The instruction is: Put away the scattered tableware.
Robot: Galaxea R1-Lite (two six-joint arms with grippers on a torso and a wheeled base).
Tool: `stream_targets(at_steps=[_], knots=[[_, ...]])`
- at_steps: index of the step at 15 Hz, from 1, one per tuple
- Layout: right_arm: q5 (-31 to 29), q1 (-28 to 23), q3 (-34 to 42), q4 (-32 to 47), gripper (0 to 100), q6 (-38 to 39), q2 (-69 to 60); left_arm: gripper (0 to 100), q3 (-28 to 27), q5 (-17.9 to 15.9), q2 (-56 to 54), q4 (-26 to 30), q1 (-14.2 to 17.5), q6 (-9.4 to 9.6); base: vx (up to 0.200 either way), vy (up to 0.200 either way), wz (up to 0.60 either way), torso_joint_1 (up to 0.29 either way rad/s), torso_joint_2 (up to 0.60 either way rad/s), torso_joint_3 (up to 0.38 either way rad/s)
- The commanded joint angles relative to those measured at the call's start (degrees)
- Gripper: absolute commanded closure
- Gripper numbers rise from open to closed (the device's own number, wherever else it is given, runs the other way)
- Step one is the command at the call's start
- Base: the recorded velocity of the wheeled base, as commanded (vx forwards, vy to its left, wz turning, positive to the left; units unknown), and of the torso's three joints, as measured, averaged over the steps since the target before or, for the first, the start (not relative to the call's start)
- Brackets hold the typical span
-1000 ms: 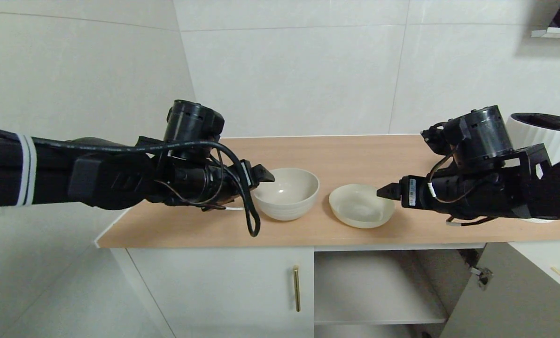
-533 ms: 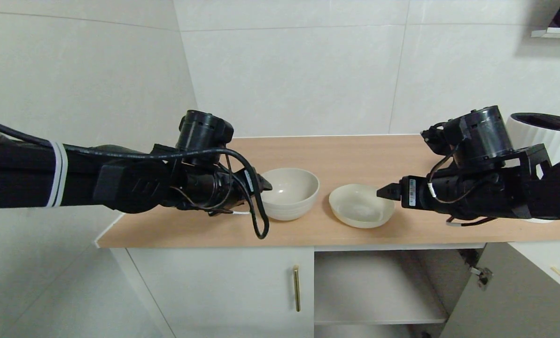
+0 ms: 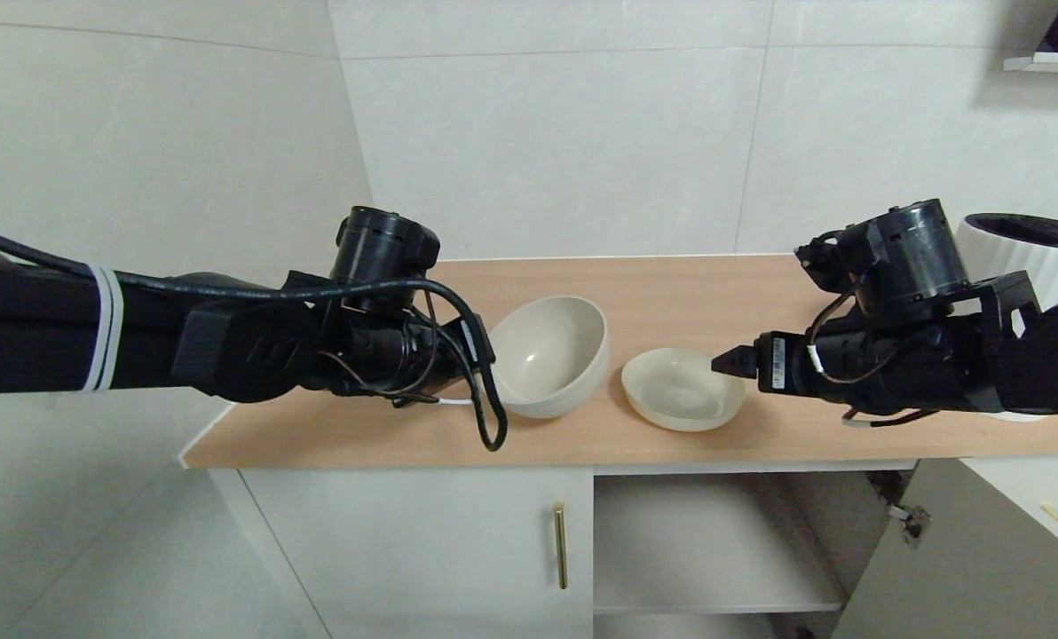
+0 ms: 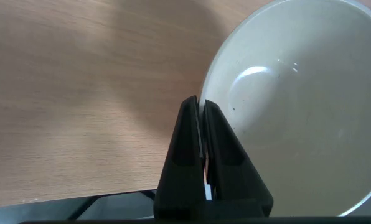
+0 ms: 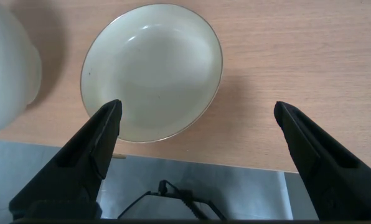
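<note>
While the left hand [image 4: 201, 107] is clamped on the rim of the deep bowl [image 3: 551, 355], which sits tilted on the tabletop [image 3: 671, 293], the right hand [image 3: 729, 362] hangs spread apart at the shallow dish [image 3: 680, 389] just beside the bowl.

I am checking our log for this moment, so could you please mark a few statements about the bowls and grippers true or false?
1. The left gripper is shut on the rim of the deep bowl. True.
2. The deep bowl sits level on the counter. False: it is tilted.
3. The right gripper grips the shallow dish. False: it is open, holding nothing.
4. The cabinet compartment below the shallow dish is open. True.
5. The shallow dish lies inside the deep bowl. False: they are side by side.
</note>
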Motion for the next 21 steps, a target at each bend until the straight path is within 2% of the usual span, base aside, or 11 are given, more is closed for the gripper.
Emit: stream_targets(at_steps=[1, 5, 9, 15, 16, 21], knots=[[-0.07, 0.04, -0.03, 0.06, 0, -0.05, 0.31, 100, 0.02, 0.01, -0.48, 0.01, 0.00, -0.03, 0.000, 0.000, 0.00, 0.000, 0.00, 0.000], [-4.56, 0.22, -0.30, -0.64, 0, -0.05, 5.41, 100, 0.02, 0.01, -0.83, 0.01, 0.00, -0.03, 0.000, 0.000, 0.00, 0.000, 0.00, 0.000], [-6.40, 0.22, -0.30, -4.16, 0, -0.05, 9.98, 100, 0.02, 0.10, -1.09, 0.01, 0.00, -0.03, 0.000, 0.000, 0.00, 0.000, 0.00, 0.000], [-6.32, 0.04, -1.53, -4.16, 0, 1.27, 11.39, 100, 0.02, 0.10, -1.27, 0.10, 0.00, -0.03, 0.000, 0.000, 0.00, 0.000, 0.00, 0.000], [-6.14, 0.04, -1.79, -4.16, 100, 1.79, 11.39, 100, 0.02, 0.10, -1.27, 0.10, 0.00, -0.03, 0.000, 0.000, 0.00, 0.000, 0.00, 0.000], [-6.05, 0.04, -1.88, -4.16, 100, 2.41, 10.86, 100, 0.02, 0.10, -1.27, 0.10, 0.00, -0.03, 0.000, 0.000, 0.00, 0.000, 0.00, 0.000]])
